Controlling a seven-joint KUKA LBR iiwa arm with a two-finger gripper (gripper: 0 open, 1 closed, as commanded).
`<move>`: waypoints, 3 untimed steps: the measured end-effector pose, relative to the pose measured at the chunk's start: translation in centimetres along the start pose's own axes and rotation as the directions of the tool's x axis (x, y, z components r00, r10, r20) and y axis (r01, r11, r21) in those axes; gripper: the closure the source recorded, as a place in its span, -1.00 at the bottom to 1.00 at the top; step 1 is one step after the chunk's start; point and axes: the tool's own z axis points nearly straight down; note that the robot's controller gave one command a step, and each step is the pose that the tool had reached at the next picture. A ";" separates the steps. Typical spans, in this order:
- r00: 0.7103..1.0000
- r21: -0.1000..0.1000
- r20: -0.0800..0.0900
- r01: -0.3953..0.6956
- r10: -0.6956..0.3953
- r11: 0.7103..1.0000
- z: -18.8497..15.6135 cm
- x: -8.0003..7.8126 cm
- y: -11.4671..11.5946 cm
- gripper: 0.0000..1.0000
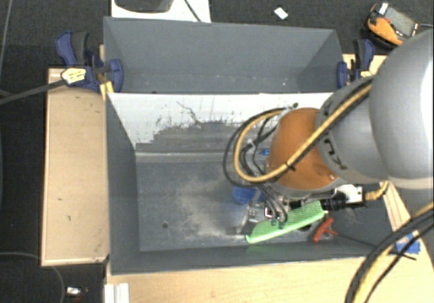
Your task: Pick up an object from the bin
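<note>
**Claw low over the left end of a green strip, lower right of centre in the frame**

The grey bin (169, 179) has its few loose things gathered on the lower right part of its floor. Leftmost of them is a small blue piece (242, 195), just up and to the left of the claw (270, 213). The claw hangs low under the arm's orange cover (302, 152), and it is too hidden by cables to tell whether it stands wide or narrow.

Directly beneath it, and running off to its right, lies a flat bright green strip (290, 221). The strip's long axis climbs from lower left to upper right, so the claw sits over its left end and not its middle. Whether the two touch cannot be made out.

Just beside the strip's right end lies a small red piece (324, 228).

By my judgement the green strip is the likeliest pick. The grasp would turn on closing across its narrow width, square to that slanted axis.
</note>
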 end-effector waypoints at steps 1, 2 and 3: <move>0.983 -0.005 -0.020 0.184 -0.184 0.983 0.3 0.1 -2.2 1.00; 0.983 -0.005 -0.020 0.185 -0.185 0.983 0.3 0.1 -2.2 1.00; 0.982 -0.006 -0.017 0.186 -0.186 0.983 0.2 0.1 -2.2 1.00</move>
